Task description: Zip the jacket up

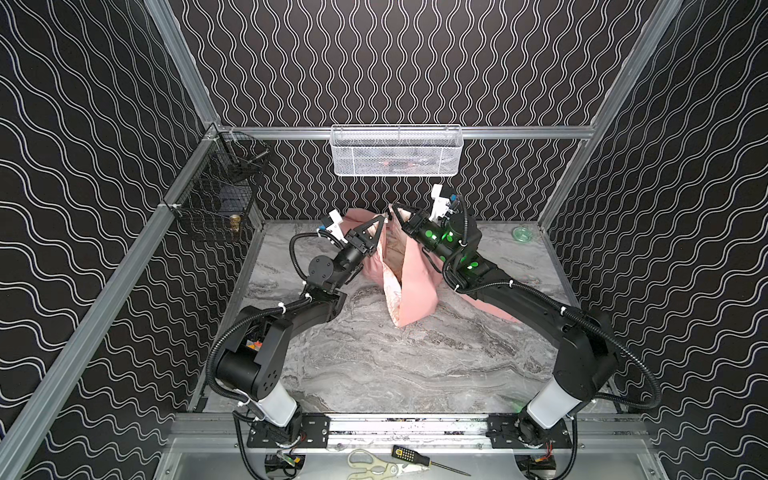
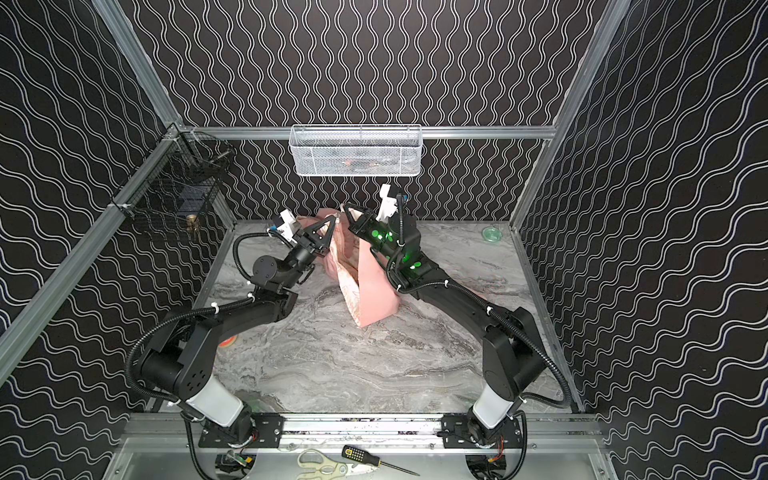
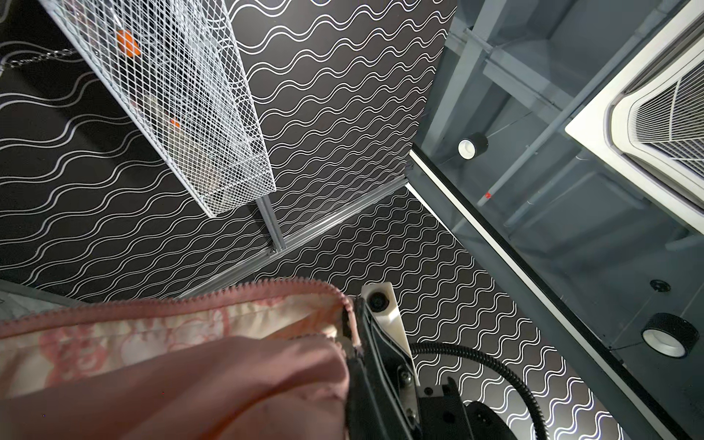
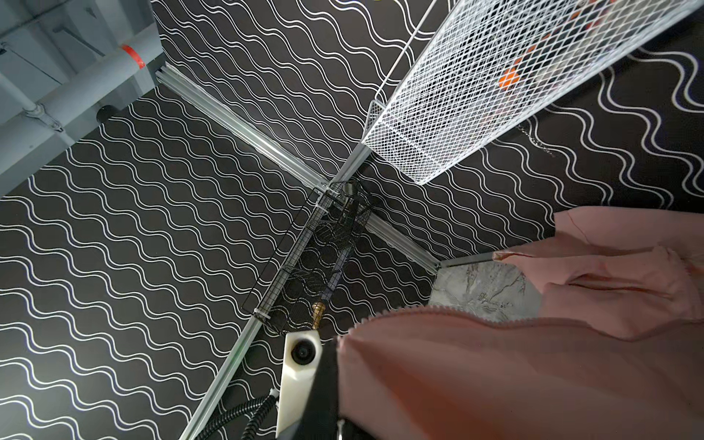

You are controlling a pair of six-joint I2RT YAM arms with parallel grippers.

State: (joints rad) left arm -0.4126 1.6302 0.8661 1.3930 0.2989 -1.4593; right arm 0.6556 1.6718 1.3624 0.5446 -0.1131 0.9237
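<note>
The salmon-pink jacket (image 1: pixel 415 286) (image 2: pixel 376 291) is lifted off the marble table (image 1: pixel 415 365) near the back wall, its front hanging open and the cream patterned lining (image 1: pixel 392 286) showing. My left gripper (image 1: pixel 384 217) (image 2: pixel 336 216) is shut on one top corner of the front edge. My right gripper (image 1: pixel 392 206) (image 2: pixel 345 205) is shut on the other top corner, right beside it. The left wrist view shows the zipper teeth (image 3: pixel 228 295) along the lining (image 3: pixel 114 343). The right wrist view shows the pink outer fabric (image 4: pixel 495 381) edged with teeth (image 4: pixel 438 310). Fabric hides both sets of jaws in the wrist views.
A white mesh basket (image 1: pixel 396 149) hangs on the back rail just above the grippers. A black wire basket (image 1: pixel 216 195) hangs on the left wall. A small green dish (image 1: pixel 522 235) sits at the back right corner. Scissors (image 1: pixel 374 463) and a screwdriver (image 1: pixel 419 457) lie on the front ledge.
</note>
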